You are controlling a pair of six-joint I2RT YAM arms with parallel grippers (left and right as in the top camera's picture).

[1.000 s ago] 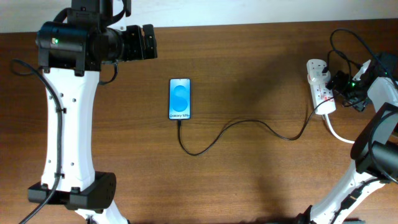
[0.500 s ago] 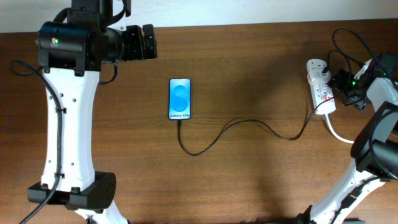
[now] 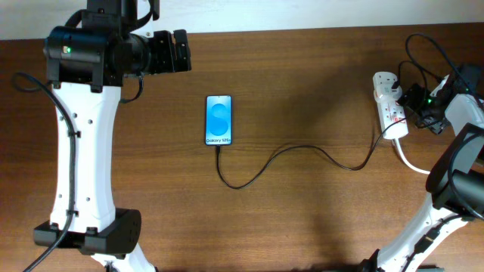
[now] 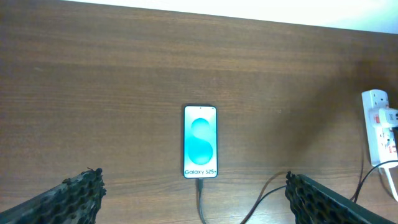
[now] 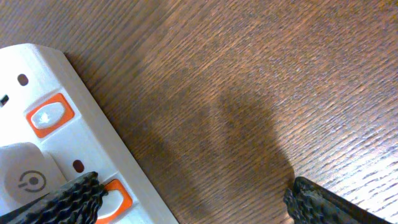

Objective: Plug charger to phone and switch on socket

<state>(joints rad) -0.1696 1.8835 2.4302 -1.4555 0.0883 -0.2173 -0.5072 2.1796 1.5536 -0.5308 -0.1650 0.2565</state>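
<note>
The phone lies flat in the middle of the table, blue screen up; it also shows in the left wrist view. The thin black charger cable runs from the phone's bottom edge in a loop to the white power strip at the right. My right gripper is open beside the strip; its left fingertip rests by an orange-red switch of the strip. My left gripper is open, held high at the back left, with the phone between its fingers in the left wrist view.
The strip's thick white cord runs off toward the right arm's base. Black cables loop behind the right arm near the table's back right corner. The table is bare brown wood.
The right gripper has shifted very slightly beside the power strip. The left arm, phone and cable have not moved.
</note>
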